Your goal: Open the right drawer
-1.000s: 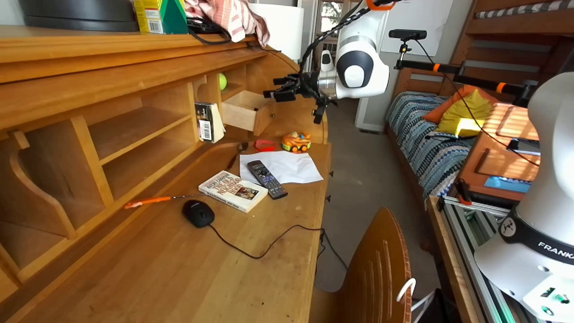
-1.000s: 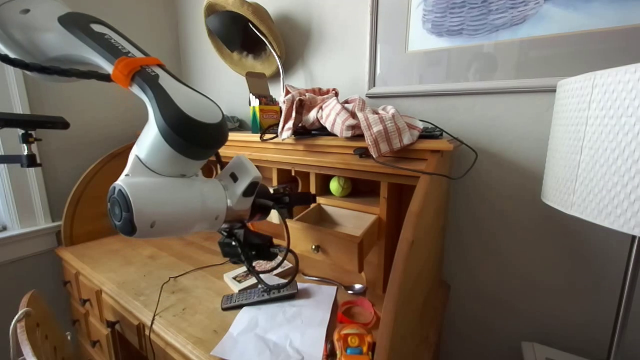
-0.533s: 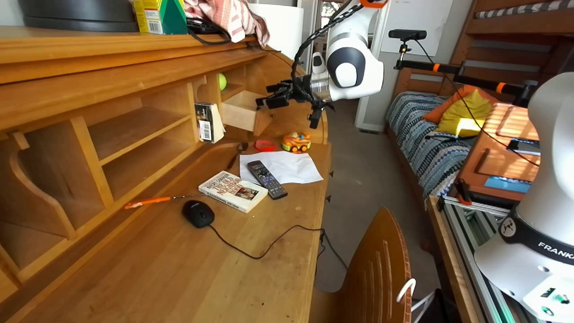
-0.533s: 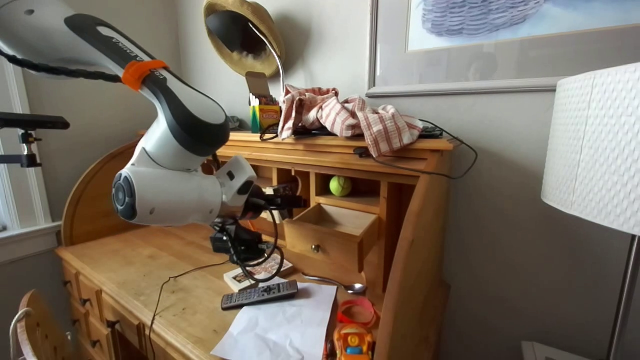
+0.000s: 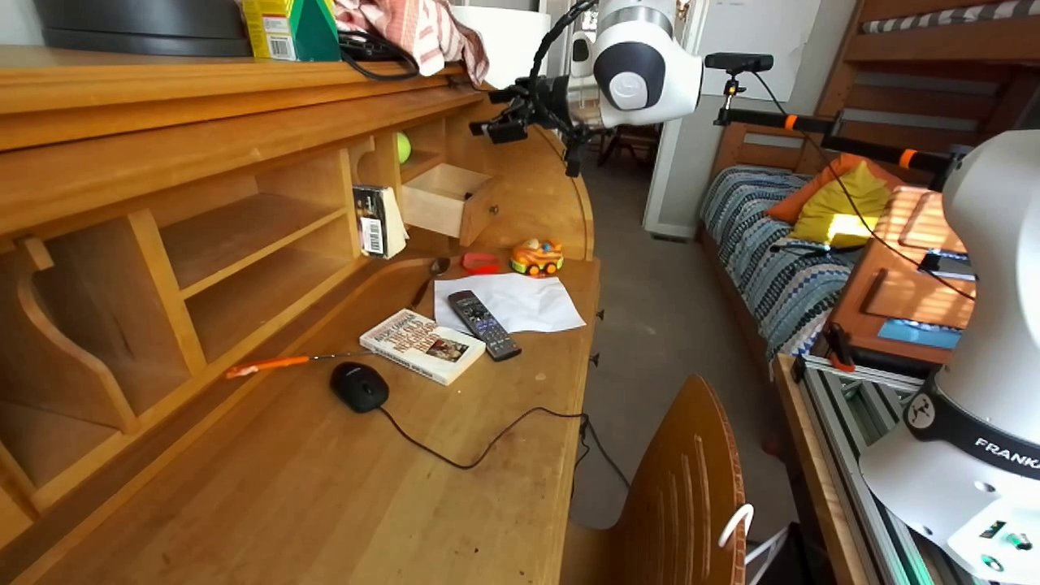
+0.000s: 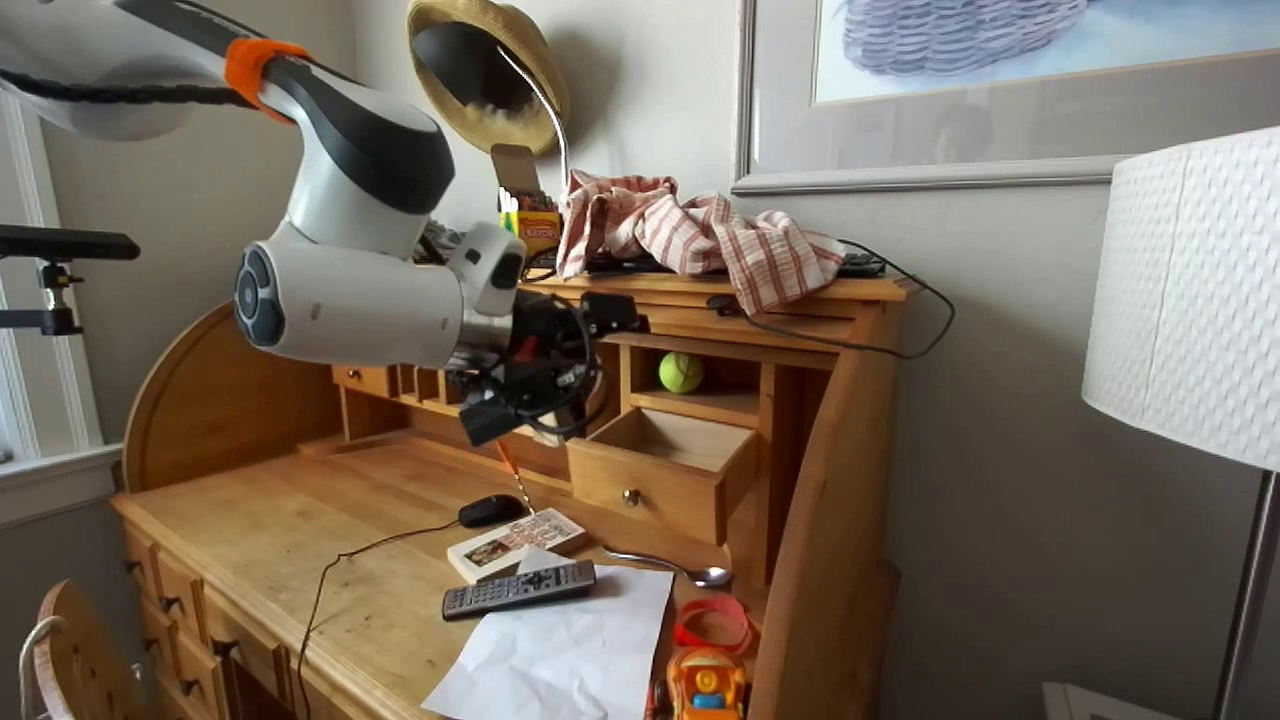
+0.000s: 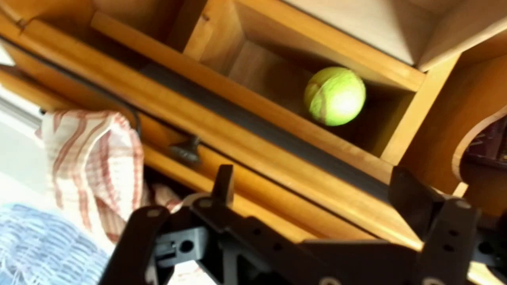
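Observation:
The right drawer is pale honey-coloured wood and stands pulled out of the desk's hutch in both exterior views. Its plain front has one small round knob. Its inside shows pale bare wood, and part of it shows at the top right of the wrist view. My gripper is above the drawer and apart from it, level with the hutch's top edge. In the wrist view the gripper is open, its fingers wide apart with nothing between them. The knob is out of the wrist view.
A tennis ball sits in the cubby above the drawer. A checked cloth and crayon box lie on the hutch top. On the desk are a remote, book, mouse, paper and toy car.
My gripper shifts slightly towards the book side, then rises clear above the drawer. The drawer stays pulled out the same amount throughout. The desk objects have not moved.

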